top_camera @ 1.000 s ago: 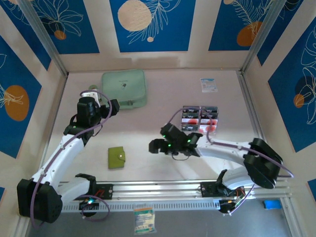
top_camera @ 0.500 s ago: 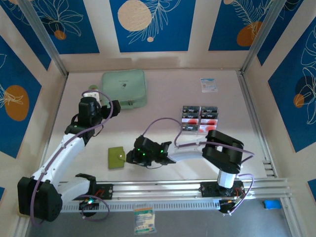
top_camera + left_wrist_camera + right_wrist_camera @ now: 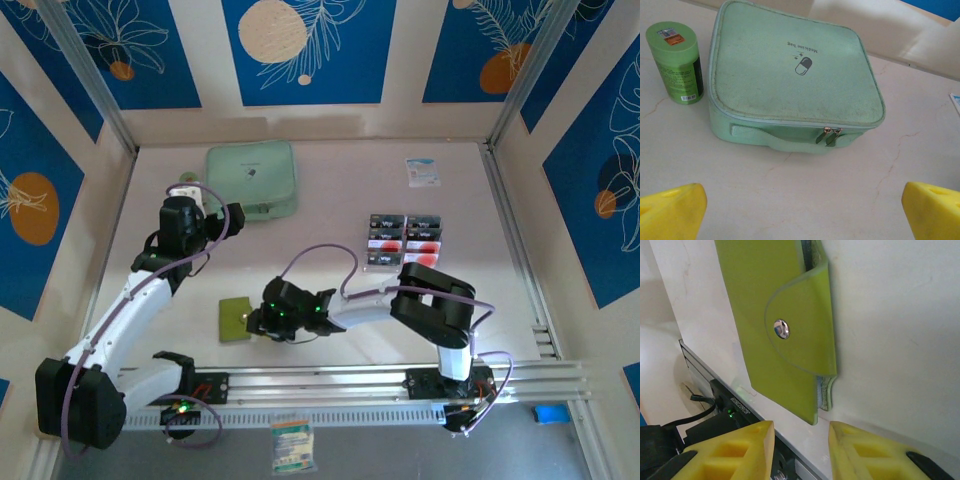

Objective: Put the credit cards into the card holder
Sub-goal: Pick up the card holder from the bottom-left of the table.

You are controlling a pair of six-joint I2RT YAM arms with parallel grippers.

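Across the table (image 3: pixel 330 190) the right arm (image 3: pixel 370 305) stretches leftward, right fingers (image 3: pixel 730 450) slightly apart by the card holder (image 3: pixel 780 305), left fingers (image 3: pixel 670 215) wide.

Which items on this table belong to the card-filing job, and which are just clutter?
Job: olive-green folding card holder with snap button; grid of black and pale flat credit cards.
Lying about: mint-green zipped fabric medicine bag; green cylindrical labelled bottle; white-and-blue paper packet.
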